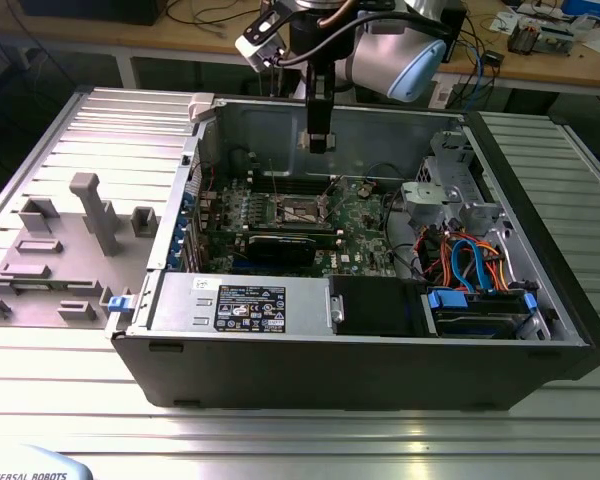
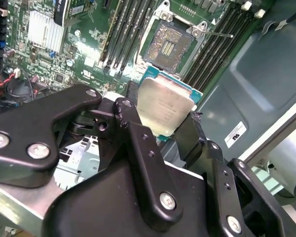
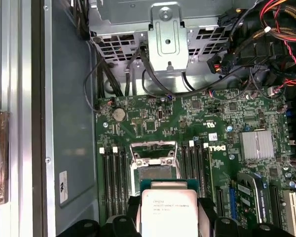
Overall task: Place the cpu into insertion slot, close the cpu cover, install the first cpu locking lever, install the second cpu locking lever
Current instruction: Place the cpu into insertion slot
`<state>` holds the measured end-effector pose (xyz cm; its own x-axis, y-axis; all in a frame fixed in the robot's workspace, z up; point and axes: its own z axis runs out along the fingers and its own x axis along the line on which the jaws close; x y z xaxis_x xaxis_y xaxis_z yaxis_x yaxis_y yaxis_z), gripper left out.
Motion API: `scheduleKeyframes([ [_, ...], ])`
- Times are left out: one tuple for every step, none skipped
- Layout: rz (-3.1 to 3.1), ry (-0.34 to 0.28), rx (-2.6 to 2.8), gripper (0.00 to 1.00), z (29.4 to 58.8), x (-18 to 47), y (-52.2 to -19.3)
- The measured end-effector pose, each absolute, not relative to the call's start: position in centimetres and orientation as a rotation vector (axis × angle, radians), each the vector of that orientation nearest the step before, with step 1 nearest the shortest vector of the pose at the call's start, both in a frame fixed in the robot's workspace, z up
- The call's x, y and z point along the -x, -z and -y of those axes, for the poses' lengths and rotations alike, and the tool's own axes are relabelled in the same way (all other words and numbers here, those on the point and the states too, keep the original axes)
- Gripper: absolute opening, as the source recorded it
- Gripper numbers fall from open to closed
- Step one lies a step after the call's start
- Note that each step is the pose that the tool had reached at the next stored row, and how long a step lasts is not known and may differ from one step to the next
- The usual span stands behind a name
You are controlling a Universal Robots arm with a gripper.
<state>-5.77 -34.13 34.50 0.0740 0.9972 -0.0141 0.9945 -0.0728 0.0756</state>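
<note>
My gripper (image 1: 320, 140) hangs inside the open computer case, above the green motherboard (image 1: 365, 225). It is shut on the cpu (image 2: 165, 106), a flat silvery square chip clamped by its edges between the two black fingers (image 2: 130, 101). The insertion slot (image 2: 168, 44) lies uncovered a short way beyond the chip, its dark brownish contact field exposed. In the first wrist view the cpu (image 3: 167, 212) sits just short of the insertion slot (image 3: 155, 173), not over it. The silvery cpu cover (image 3: 153, 149) stands folded back at the socket's edge. A thin locking lever (image 2: 214, 33) sticks out beside the socket.
Long black memory slots (image 3: 113, 177) flank the socket on both sides. A metal drive cage (image 3: 165, 34) and bundled cables (image 3: 266, 44) lie beyond the board. A finned heat sink (image 3: 257, 144) sits to one side. The case wall (image 1: 380, 125) rises behind the gripper. Grey fixtures (image 1: 95, 210) stand at the exterior view's left.
</note>
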Motion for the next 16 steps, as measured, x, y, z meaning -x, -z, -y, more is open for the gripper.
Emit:
scheduleKeyframes([
  [-2.098, -0.063, -2.25, 0.54, 34.13, 5.77, -34.49],
  [-2.103, -0.064, -2.245, 0.54, 34.13, 5.77, -34.48],
  [-2.103, -0.064, -2.245, 0.54, 34.13, 5.77, -34.48],
  [-2.104, -0.064, -2.244, 0.54, 34.13, 5.77, -34.48],
  [-2.104, -0.064, -2.244, 0.54, 34.13, 5.77, -34.48],
  [-2.105, -0.064, -2.243, 0.54, 34.13, 5.77, -34.48],
  [-2.106, -0.064, -2.242, 0.54, 34.13, 5.77, -34.48],
  [-2.108, -0.064, -2.241, 0.54, 34.13, 5.77, -34.47],
  [-2.108, -0.064, -2.24, 0.54, 34.13, 5.77, -34.47],
  [-2.108, -0.064, -2.24, 0.54, 34.13, 5.77, -34.47],
  [-2.108, -0.064, -2.24, 0.54, 34.13, 5.77, -34.47],
  [-2.109, -0.064, -2.24, 0.54, 34.13, 5.77, -34.47],
  [-2.114, -0.064, -2.235, 0.54, 34.13, 5.77, -34.46],
  [-2.118, -0.064, -2.231, 0.54, 34.13, 5.78, -34.45],
  [-2.118, -0.064, -2.231, 0.54, 34.13, 5.78, -34.45],
  [-2.118, -0.065, -2.231, 0.54, 34.13, 5.8, -34.45],
])
